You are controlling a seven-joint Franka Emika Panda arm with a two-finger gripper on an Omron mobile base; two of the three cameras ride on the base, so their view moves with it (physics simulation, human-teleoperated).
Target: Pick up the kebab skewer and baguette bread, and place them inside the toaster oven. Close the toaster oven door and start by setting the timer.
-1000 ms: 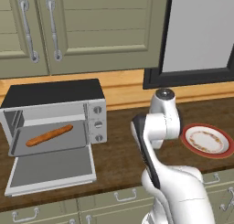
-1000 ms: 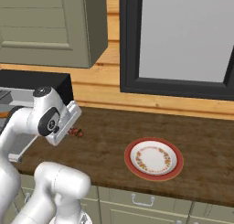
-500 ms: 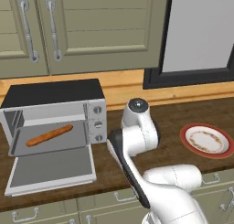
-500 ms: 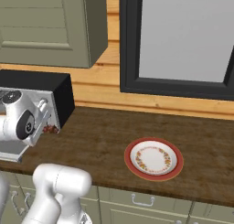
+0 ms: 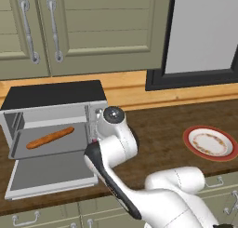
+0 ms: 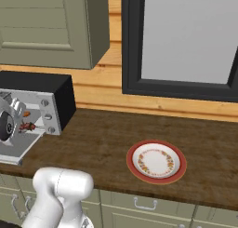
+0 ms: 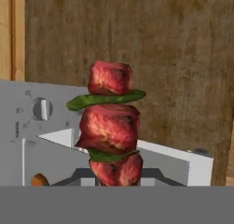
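Kebab skewer (image 7: 111, 127) sits clamped in the closed hand, beside the toaster oven (image 5: 51, 111).

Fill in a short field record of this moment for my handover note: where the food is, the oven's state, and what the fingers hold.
baguette bread: lying on the tray inside the toaster oven
kebab skewer: held in the shut fingers, near the oven's front
toaster oven door: dropped open, flat toward the counter edge
plate: on the counter to the oven's right, no food on it
steps left: skewer in, door shut, timer set
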